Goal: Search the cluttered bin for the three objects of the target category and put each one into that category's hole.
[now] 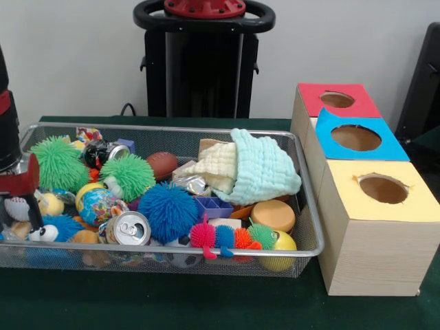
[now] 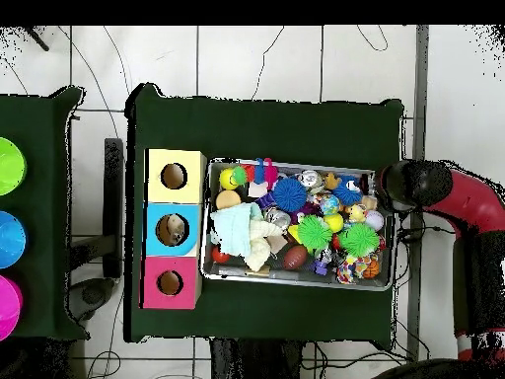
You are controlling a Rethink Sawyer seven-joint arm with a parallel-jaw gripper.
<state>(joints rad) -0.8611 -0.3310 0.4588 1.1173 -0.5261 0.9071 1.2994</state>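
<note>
**Arm at the bin's end; sorting box alongside**

The gripper [image 1: 19,206] shows only at the 9 o'clock edge of the front view, a red and black body low over the end of the wire bin [image 1: 306,199]; its tip is cut off by the frame and hidden among toys, so whether it is spread or pressed together cannot be told. In the overhead view the red arm [image 2: 464,197] enters from 3 o'clock and ends at the bin's 3 o'clock rim.

Nearest the gripper lie a white-eyed blue fuzzy toy [image 1: 48,230] and a green spiky ball [image 1: 58,163]. Toward the bin's centre are a second green spiky ball [image 1: 129,174], a blue spiky ball [image 1: 167,210], a crushed silver can [image 1: 128,228] and a globe-printed ball [image 1: 98,205]. At the front rim rests a multicoloured spiky caterpillar [image 1: 227,237], with a yellow ball [image 1: 280,246] and an orange disc [image 1: 272,214] at its 3 o'clock side. A pale green cloth [image 1: 265,168] overlaps a cream cloth [image 1: 214,165]; a brown toy football [image 1: 161,165] sits just beside them.

At 3 o'clock of the bin in the front view stands the wooden box [image 1: 371,247] with a yellow-topped hole [image 1: 383,188], a blue-topped hole [image 1: 356,137] and a red-topped hole [image 1: 337,100]. Which items belong to the target category cannot be told.
</note>
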